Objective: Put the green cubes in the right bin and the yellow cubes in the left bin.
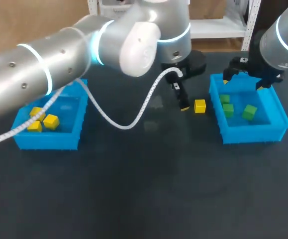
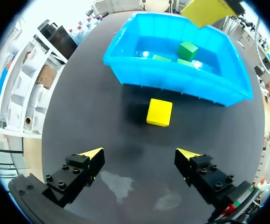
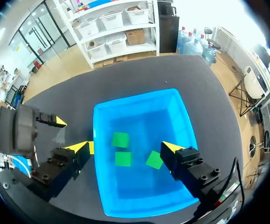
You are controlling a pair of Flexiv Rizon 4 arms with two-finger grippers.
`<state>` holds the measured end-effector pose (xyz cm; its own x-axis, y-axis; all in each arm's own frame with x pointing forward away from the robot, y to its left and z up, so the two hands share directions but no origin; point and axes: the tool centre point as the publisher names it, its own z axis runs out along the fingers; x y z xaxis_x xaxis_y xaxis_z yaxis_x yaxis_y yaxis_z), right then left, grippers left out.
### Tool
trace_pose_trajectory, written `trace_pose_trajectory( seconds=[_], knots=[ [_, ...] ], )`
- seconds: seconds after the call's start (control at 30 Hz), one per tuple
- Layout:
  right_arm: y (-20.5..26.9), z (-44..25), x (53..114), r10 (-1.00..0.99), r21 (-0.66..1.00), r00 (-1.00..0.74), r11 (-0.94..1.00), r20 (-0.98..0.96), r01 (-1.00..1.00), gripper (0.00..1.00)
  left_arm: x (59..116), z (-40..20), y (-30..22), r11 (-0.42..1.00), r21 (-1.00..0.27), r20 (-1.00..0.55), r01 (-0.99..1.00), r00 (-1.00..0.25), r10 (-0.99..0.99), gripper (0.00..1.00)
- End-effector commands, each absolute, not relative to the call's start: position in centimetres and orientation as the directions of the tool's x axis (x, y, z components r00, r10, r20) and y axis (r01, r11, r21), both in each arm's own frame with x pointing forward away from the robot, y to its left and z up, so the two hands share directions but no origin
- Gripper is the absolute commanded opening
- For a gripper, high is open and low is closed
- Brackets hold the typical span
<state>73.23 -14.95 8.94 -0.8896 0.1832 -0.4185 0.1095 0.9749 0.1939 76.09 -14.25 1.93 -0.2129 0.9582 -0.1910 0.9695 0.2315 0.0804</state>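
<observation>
— Where is the loose yellow cube [image 2: 159, 112] relative to the left tool [image 2: 140, 154]?
— Ahead of it, flat on the counter [image 2: 102, 121], touching neither finger and near the outer wall of the right bin [image 2: 172, 79]. The left tool's fingers stand wide apart with nothing held.
— And the right tool [image 3: 125, 148]?
— It hangs over the right bin, fingers also spread wide, gripping nothing. 3 green cubes [image 3: 122, 158] lie on the bin's floor under it.
— What does the head view add?
— The left bin [image 1: 47, 139] with 3 yellow cubes [image 1: 51, 121] inside, which neither wrist view shows in full. It also shows the left arm [image 1: 59, 59] reaching past the middle, its tool between the 2 bins and closer to the right one.
— Anything only a wrist view gives?
— The left wrist view shows bare counter between the cube and the bin wall. In the right wrist view that cube is nearly hidden behind the tool's own finger.
</observation>
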Motion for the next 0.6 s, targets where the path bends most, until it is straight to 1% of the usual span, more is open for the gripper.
trace_pose_trajectory(
  seconds=[0.03, 0.37, 0.6],
  knots=[
    [-15.0, 8.9, 73.0, 0.185, 0.193, -0.886, 0.975, -0.425, 0.111, 1.00, 77.0, 1.6, -15.5, 0.223, 0.067, -0.107, 0.972, -0.216, 0.971, 1.00],
    [-15.0, 8.9, 73.0, 0.185, 0.193, -0.886, 0.975, -0.425, 0.111, 1.00, 76.3, 1.4, -17.1, 0.197, 0.047, -0.130, 0.979, -0.190, 0.973, 1.00],
    [-15.0, 8.9, 73.0, 0.185, 0.193, -0.886, 0.975, -0.425, 0.111, 1.00, 76.3, 1.3, -17.5, 0.218, 0.061, -0.174, 0.974, -0.205, 0.963, 1.00]
  ],
)
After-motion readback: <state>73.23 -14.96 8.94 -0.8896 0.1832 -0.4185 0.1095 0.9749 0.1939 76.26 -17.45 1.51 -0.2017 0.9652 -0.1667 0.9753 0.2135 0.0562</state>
